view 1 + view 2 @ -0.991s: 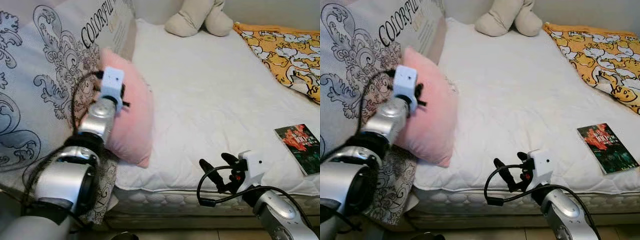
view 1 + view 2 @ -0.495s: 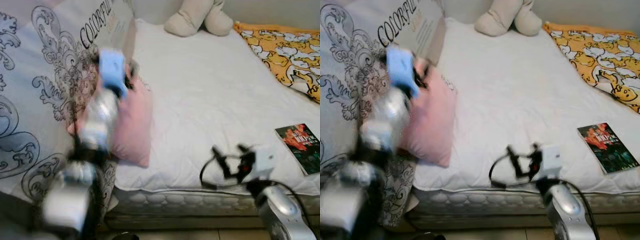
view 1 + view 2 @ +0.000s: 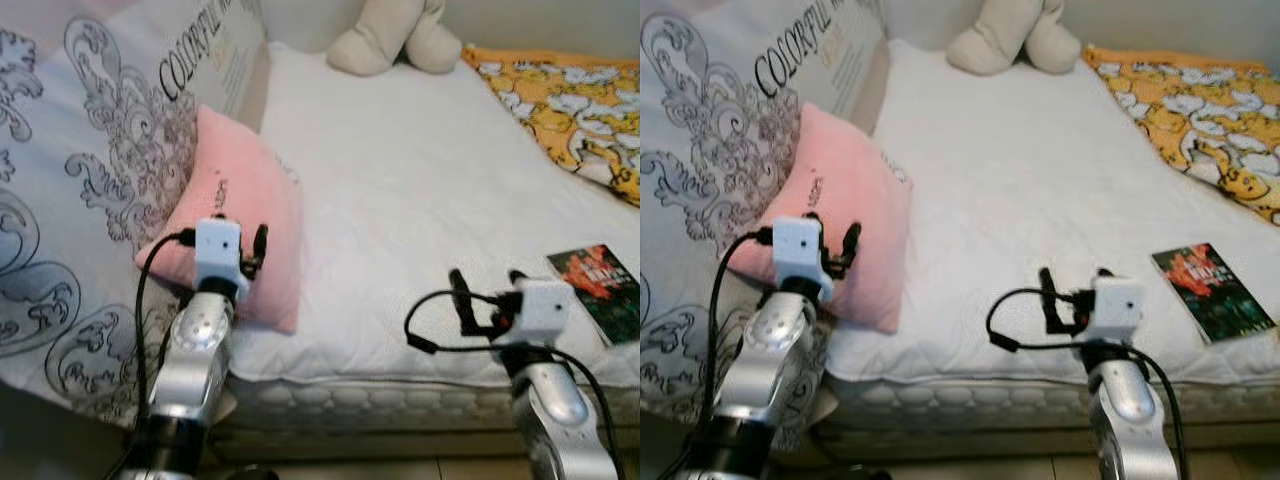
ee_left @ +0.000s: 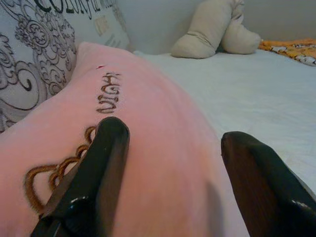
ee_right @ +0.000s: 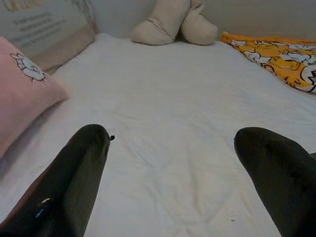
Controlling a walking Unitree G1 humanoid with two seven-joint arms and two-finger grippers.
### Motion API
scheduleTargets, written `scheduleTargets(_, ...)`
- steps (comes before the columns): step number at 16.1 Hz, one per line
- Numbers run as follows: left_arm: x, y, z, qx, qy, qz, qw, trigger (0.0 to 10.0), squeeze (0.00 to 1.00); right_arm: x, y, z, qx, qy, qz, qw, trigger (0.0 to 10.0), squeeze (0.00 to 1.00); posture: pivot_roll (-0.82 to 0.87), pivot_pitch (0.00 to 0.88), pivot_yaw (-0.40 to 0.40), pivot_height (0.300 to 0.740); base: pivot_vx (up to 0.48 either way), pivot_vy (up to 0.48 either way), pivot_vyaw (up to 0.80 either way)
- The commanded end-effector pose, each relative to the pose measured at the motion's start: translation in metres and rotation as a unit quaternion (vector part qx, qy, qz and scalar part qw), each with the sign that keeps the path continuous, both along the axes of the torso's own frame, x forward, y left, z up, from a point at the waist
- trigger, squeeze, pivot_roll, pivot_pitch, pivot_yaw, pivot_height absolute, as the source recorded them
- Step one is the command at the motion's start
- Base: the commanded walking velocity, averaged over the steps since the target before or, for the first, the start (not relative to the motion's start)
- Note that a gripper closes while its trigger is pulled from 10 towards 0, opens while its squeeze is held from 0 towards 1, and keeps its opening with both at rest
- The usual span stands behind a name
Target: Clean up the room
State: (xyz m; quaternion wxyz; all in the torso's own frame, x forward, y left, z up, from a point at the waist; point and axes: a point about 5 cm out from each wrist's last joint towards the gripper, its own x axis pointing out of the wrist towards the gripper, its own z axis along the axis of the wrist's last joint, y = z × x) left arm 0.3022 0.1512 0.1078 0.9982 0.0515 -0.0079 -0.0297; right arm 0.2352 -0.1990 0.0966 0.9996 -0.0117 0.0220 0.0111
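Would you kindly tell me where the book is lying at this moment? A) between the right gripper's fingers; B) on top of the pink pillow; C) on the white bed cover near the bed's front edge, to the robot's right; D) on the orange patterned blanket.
C: the book lies flat on the white bed cover, apart from the orange blanket, the pink pillow and the open right gripper.

A white mattress fills the room, a pale wall behind it.
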Motion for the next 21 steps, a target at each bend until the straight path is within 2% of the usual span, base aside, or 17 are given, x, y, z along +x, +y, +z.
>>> scheduleTargets(1,-0.004,0.004,-0.006,0.012,0.006,0.009,1.000,10.0,1.00,0.002,-0.004,0.000,0.003,-0.005,-0.005,1.000,10.0,1.00,-0.13,0.000,-0.021,0.740,0.000,0.000,0.00)
scheduleTargets(3,-0.013,0.014,-0.010,0.015,0.015,0.032,0.999,10.0,1.00,0.001,-0.002,-0.003,0.018,-0.005,0.000,1.000,10.0,1.00,-0.12,0.000,-0.031,0.740,0.000,0.000,0.00)
scheduleTargets(5,-0.018,0.021,-0.013,0.016,0.026,0.053,0.998,10.0,1.00,0.000,-0.006,-0.006,0.004,-0.007,-0.018,1.000,10.0,1.00,-0.11,0.000,-0.033,0.740,0.000,0.000,0.00)
scheduleTargets(6,-0.019,0.034,-0.022,-0.023,0.056,0.098,0.993,10.0,1.00,0.000,-0.016,-0.007,0.010,-0.015,-0.063,0.998,10.0,1.00,-0.11,0.000,-0.036,0.740,0.000,0.000,0.00)
scheduleTargets(8,-0.019,0.030,-0.031,-0.112,0.084,0.097,0.985,10.0,1.00,0.000,-0.020,-0.013,0.037,-0.001,-0.082,0.996,10.0,1.00,-0.11,0.000,-0.036,0.740,0.000,0.000,0.00)
scheduleTargets(9,-0.019,0.026,-0.030,-0.116,0.083,0.087,0.986,10.0,0.11,0.001,-0.020,-0.014,0.037,0.002,-0.080,0.996,10.0,0.98,-0.11,0.000,-0.034,0.740,0.000,0.000,0.00)
scheduleTargets(10,-0.017,0.018,-0.028,-0.108,0.082,0.064,0.989,10.0,0.00,0.003,-0.020,-0.015,0.034,0.003,-0.077,0.996,10.0,0.00,-0.11,0.000,-0.029,0.740,0.000,0.000,0.00)
scheduleTargets(11,-0.010,0.013,-0.025,-0.115,0.078,0.044,0.989,10.0,0.00,0.007,-0.017,-0.013,0.023,-0.002,-0.061,0.998,10.0,0.00,-0.12,0.000,-0.017,0.740,0.000,-0.480,0.00)
scheduleTargets(14,0.000,0.006,-0.020,-0.131,0.079,0.037,0.988,10.0,0.00,0.014,-0.012,-0.009,0.011,-0.009,-0.037,0.999,10.0,0.00,-0.14,0.000,0.004,0.740,0.000,-0.476,0.00)
scheduleTargets(18,0.000,0.004,-0.020,-0.140,0.076,0.043,0.986,10.0,0.00,0.013,-0.012,-0.012,0.008,-0.003,-0.033,0.999,10.0,0.00,-0.14,0.000,-0.016,0.740,0.000,-0.464,0.00)
scheduleTargets(21,0.008,0.006,-0.019,-0.134,0.072,0.043,0.987,10.0,0.00,0.020,-0.010,-0.012,0.009,-0.003,-0.023,1.000,10.0,0.00,-0.12,0.000,-0.040,0.740,0.000,-0.454,0.00)
